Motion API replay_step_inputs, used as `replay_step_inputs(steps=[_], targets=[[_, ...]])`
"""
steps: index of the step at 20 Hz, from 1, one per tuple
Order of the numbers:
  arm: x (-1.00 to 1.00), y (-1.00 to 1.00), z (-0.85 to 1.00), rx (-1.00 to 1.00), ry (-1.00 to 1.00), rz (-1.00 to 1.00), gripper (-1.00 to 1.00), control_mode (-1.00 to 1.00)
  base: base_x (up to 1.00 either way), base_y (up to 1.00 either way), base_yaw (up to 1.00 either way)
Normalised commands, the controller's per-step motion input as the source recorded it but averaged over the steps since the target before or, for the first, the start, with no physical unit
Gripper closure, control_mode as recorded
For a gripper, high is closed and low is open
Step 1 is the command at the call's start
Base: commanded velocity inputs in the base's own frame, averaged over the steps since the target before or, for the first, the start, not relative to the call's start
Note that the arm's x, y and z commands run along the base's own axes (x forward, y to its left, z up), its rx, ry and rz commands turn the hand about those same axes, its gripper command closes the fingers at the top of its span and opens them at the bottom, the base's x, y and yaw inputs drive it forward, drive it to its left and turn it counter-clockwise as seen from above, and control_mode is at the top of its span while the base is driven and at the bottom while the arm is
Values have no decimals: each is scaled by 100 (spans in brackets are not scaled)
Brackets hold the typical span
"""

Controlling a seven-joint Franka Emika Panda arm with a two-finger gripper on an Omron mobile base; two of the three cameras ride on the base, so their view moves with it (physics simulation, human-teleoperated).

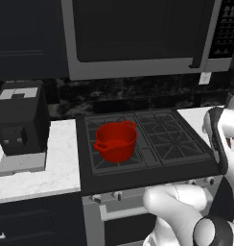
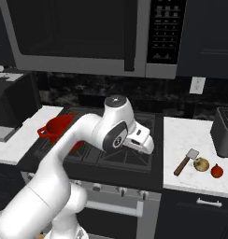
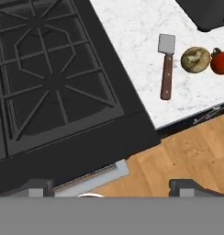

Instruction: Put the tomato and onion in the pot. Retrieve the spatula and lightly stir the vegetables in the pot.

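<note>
The red pot (image 1: 115,141) stands on the stove's left front burner, and the arm half hides the pot (image 2: 59,127) in the right base view. On the white counter right of the stove lie the spatula (image 2: 186,162), the pale onion (image 2: 201,164) and the orange-red tomato (image 2: 217,171) in a row. The hand view shows the spatula (image 3: 166,68), onion (image 3: 195,59) and tomato (image 3: 220,61) at upper right. My gripper (image 3: 114,188) is open and holds nothing. It hovers above the stove's front right edge, well short of the three items.
A black stove (image 1: 152,144) fills the middle, with a microwave (image 1: 138,33) above it. A dark coffee machine (image 1: 20,127) stands on the left counter (image 1: 61,168). A dark toaster (image 2: 223,131) sits behind the vegetables. Wooden floor (image 3: 187,156) lies below the counter edge.
</note>
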Motion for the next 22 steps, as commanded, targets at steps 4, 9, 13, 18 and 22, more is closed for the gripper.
replay_step_inputs(steps=[4,9,13,18,22], targets=[[-1,-100,-39,3,8,-37,-100,-100,0,0,0],[11,-100,-14,17,9,-51,-100,-100,0,0,0],[34,-100,0,26,2,-35,-100,-100,0,0,0],[30,-100,-6,28,0,-17,-100,-100,0,0,0],[49,-99,-38,12,0,0,-100,-100,0,0,0]])
